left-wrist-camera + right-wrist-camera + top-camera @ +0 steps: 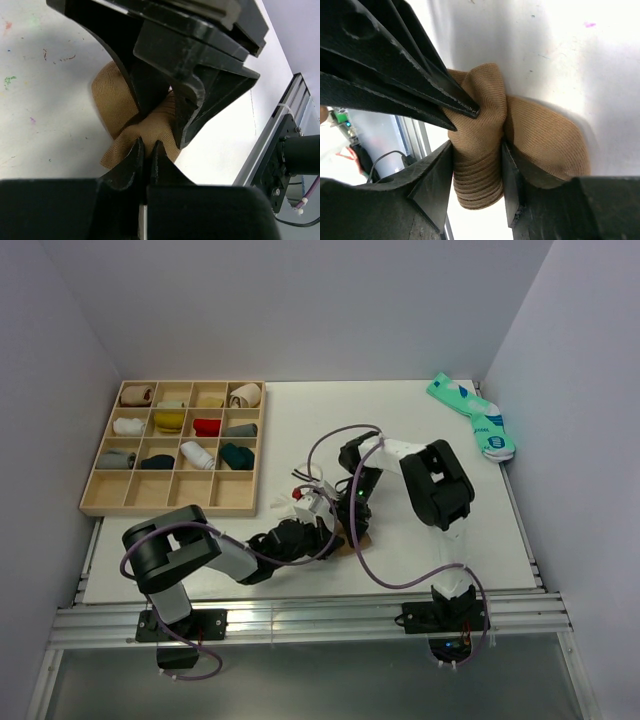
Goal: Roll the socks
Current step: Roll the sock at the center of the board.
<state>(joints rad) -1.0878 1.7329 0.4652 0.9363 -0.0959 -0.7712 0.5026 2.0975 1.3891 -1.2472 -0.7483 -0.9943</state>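
Note:
The long tan-brown sock (117, 102) lies bunched on the white table (400, 420) near the front edge, between both grippers. My right gripper (476, 146) is opening around its rolled, ribbed end (479, 175). My left gripper (147, 146) is shut, pinching a fold of the same sock from the opposite side; its fingers (420, 85) show in the right wrist view. In the top view the two grippers meet, left (322, 524) and right (352, 528). The teal pair (472, 416) lies at the far right corner. I cannot make out the short white striped sock.
A wooden compartment tray (100, 502) at the left holds several rolled socks; its front row is bare. The aluminium rail (300, 625) runs along the table's front edge, close to the grippers. Purple cables (340, 440) loop over the arms.

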